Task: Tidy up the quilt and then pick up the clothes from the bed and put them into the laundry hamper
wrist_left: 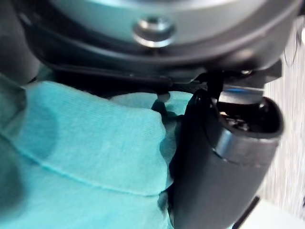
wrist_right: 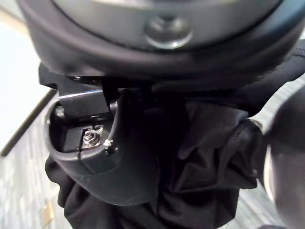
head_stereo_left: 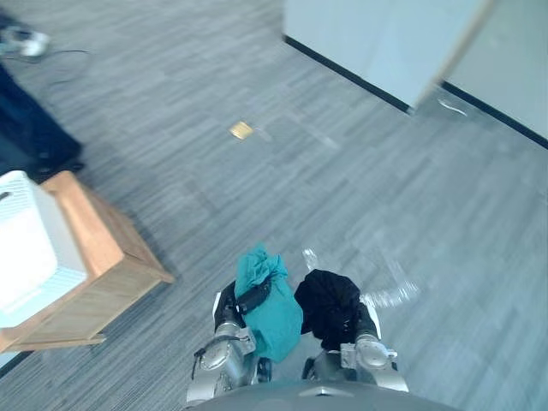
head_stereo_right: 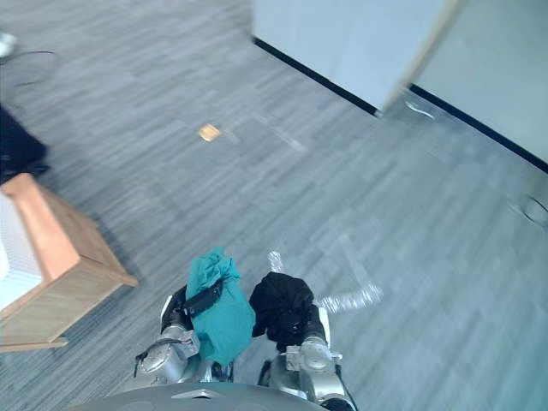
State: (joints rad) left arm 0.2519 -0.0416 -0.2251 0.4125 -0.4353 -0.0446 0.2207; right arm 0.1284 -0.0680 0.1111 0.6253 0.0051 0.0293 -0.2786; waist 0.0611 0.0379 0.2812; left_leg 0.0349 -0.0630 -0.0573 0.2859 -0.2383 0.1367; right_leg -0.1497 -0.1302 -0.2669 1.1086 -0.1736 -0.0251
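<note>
A teal garment (head_stereo_left: pixel 267 301) is bunched in my left hand (head_stereo_left: pixel 250 300), whose dark fingers curl over the cloth close to my body. The left wrist view has the same teal garment (wrist_left: pixel 86 157) pressed against the thumb (wrist_left: pixel 219 167). Beside it, my right hand (head_stereo_left: pixel 360 324) is shut on a black garment (head_stereo_left: pixel 325 301), which covers most of the hand. In the right wrist view the black garment (wrist_right: pixel 200 162) is crumpled behind the thumb (wrist_right: pixel 109 162). Both bundles hang above grey carpet.
A wooden bedside cabinet (head_stereo_left: pixel 94 257) with a white box (head_stereo_left: pixel 30 248) on it stands at the left. A small yellow scrap (head_stereo_left: pixel 241 130) lies on the carpet ahead. A white wall with a dark skirting (head_stereo_left: pixel 360 81) runs across the far right.
</note>
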